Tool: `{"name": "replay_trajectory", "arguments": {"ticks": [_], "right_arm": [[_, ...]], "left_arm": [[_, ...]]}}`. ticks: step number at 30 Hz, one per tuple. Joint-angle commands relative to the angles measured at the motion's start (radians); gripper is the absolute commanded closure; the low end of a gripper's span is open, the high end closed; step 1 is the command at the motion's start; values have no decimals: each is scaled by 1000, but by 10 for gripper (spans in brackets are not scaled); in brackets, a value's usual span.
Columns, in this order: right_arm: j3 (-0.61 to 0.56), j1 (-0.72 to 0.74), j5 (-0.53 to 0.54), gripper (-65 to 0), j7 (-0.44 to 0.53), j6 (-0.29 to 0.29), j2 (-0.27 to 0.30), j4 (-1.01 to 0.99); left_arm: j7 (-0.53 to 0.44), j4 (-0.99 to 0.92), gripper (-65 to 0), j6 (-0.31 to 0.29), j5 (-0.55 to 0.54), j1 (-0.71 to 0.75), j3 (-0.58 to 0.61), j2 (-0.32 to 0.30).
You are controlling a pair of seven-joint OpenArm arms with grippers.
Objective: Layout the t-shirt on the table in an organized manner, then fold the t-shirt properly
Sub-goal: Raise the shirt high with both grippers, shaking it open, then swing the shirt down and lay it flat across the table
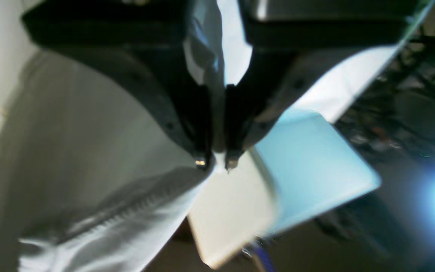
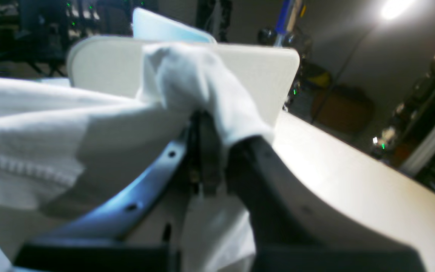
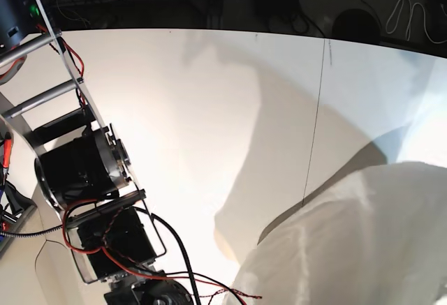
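Between the pinched jaws of the left gripper, the left wrist view shows a fold of the white t-shirt. From the right wrist, the right gripper is likewise clamped on bunched shirt fabric. Base view: the shirt hangs lifted above the table, beside one arm.

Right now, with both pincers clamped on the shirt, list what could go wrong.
1. The left pincer grips only a thin pinch of the t-shirt; a pull may slip it free.
2. The right pincer holds a bunched wad, so creases may carry into the layout.
3. In the base view, cloth hangs off the table and may land uneven.
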Motion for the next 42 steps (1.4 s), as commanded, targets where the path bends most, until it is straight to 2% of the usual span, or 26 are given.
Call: {"name": "replay_trajectory", "arguments": {"ticks": [1,6,9,11,14,16,17,19,21,25,30,35,39,42], "right_arm": [[11,20,-5,0,0,-27,0,12],[16,-84,-5,0,-209,-93,1,12],[36,-150,-22,0,-357,-100,5,11],[53,-194,-71,0,-401,-100,16,11],[60,-248,-171,0,-412,-100,60,11],[61,-278,-243,0,-423,-114,98,9],[61,-293,-266,0,-427,-138,119,8],[61,-315,-299,0,-445,-182,159,7],[60,-329,-323,0,-485,-198,199,7],[61,-344,-330,0,-577,-198,281,7],[61,-338,-331,0,-583,-198,371,7],[61,-341,-332,0,-584,-198,408,7],[61,-344,-389,0,-584,-199,414,-1],[61,-340,-441,0,-573,-257,416,-27]], "left_arm": [[4,14,0,-18,-39,14,-7,-17],[146,14,0,-127,-301,104,-7,-11],[224,14,0,-200,-488,150,3,14],[269,14,0,-225,-608,180,34,40],[308,14,0,-225,-675,225,141,79],[316,14,0,-225,-675,248,244,97],[320,14,0,-225,-675,256,301,103],[328,14,0,-225,-674,261,415,111],[332,14,0,-225,-669,261,525,113],[361,14,0,-225,-667,257,719,113],[405,14,0,-225,-624,231,917,113],[401,6,0,-225,-523,165,1052,113],[378,-21,0,-225,-483,119,1125,113],[370,-62,0,-225,-449,88,1183,113]]}}
